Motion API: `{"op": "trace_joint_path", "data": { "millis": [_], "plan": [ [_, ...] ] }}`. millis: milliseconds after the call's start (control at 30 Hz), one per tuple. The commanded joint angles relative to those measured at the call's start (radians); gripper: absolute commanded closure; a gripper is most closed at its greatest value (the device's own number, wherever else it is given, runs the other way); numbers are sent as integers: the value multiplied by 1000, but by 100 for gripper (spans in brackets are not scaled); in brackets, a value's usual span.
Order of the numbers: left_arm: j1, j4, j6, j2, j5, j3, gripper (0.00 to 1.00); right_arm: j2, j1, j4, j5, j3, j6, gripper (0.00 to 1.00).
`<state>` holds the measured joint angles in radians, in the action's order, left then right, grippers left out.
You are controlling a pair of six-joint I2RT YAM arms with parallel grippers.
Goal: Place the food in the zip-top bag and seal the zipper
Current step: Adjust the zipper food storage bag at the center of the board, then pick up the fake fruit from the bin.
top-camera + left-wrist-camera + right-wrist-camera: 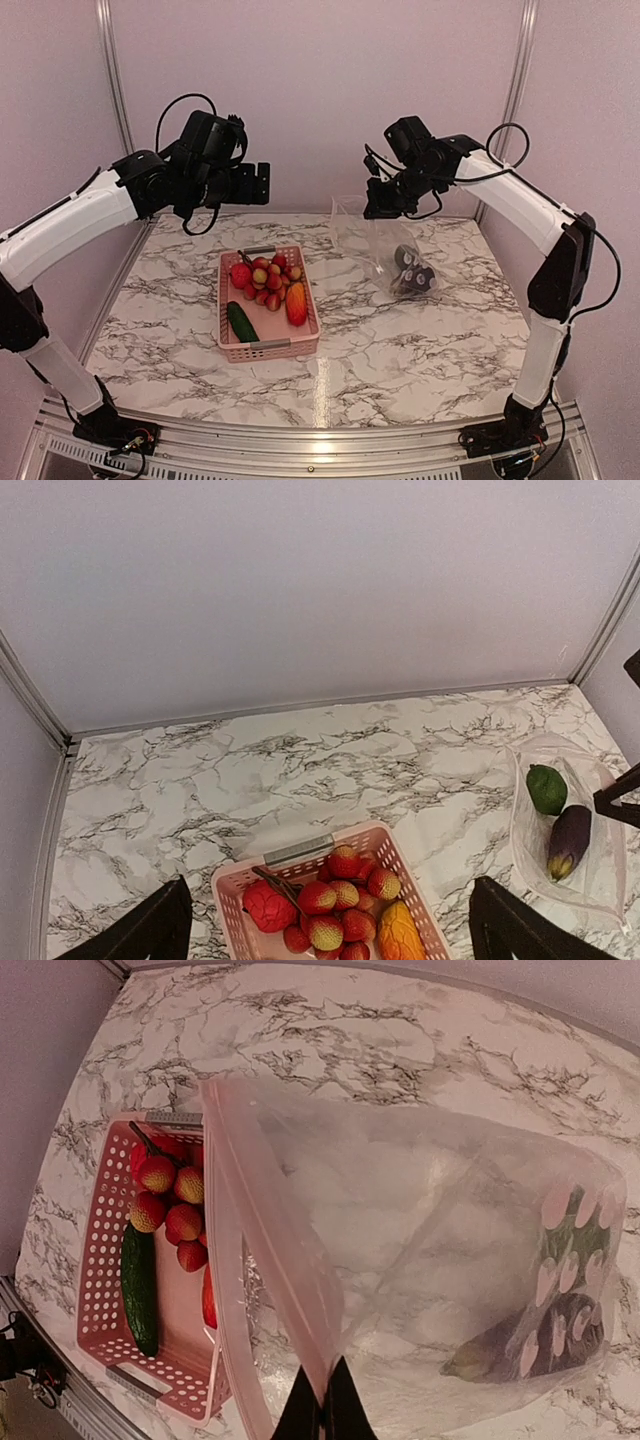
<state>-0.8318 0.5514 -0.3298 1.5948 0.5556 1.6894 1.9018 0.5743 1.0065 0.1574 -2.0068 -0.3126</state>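
The bag [430, 1210] sits on the desk [380, 350], just to the right of the pink basket [270, 348]. Its bottom rests on the desk and its mouth is lifted up. The right gripper [327, 1400] is pinched together on the pale zipper strip [268, 1260] at the mouth. That edge hangs from it, and the mouth faces the basket. Two pieces of food lie inside, down at the far end: a green pepper [546, 788] and a purple eggplant [568, 838].

The rest of the food is in the basket. There is a dark green cucumber [242, 322], an orange fruit [296, 303] and a bunch of small red balls [265, 277].

The left gripper [258, 185] is up in the air above the basket. Its fingers are wide apart and nothing is in them.

I think the job is at the filling step and not very far along. The zipper is not shut yet.

Next, the left gripper should go down into the basket and close on one piece. The cucumber lies by itself along the left side, so it looks easy to grab. The red balls are packed close and touch each other, so they look harder.

Then the piece must be carried over to the bag's mouth and dropped inside. The bag is soft and floppy and the mouth looks narrow, so this needs good aim. The right gripper should hold the strip up for this. A bump could knock the strip loose or tip the bag.
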Motion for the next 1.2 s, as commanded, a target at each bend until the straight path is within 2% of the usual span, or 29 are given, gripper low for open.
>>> {"op": "trace_joint_path", "data": {
  "millis": [0,67,167,267,433,633,833,1167],
  "plan": [
    [-23,-25,-73,-43,145,-59,1,10,8,11,16,-59,14,100],
    [-4,-14,-239,-87,217,-153,1,5,7,15,14,-56,16,100],
    [49,-64,-258,-131,44,-284,1,-3,6,8,16,-41,17,100],
    [63,-77,-292,-155,-60,-375,2,-17,8,-8,22,-30,12,100],
    [63,6,-429,-148,-112,-445,21,-15,6,-8,27,-40,15,100],
    [62,17,-605,-136,-216,-528,35,-43,7,-42,34,14,4,100],
    [39,53,-690,-33,-311,-511,45,-50,7,-41,47,59,10,100],
    [16,139,-771,112,-325,-447,45,-73,7,-66,78,106,28,100]
  ]
}}
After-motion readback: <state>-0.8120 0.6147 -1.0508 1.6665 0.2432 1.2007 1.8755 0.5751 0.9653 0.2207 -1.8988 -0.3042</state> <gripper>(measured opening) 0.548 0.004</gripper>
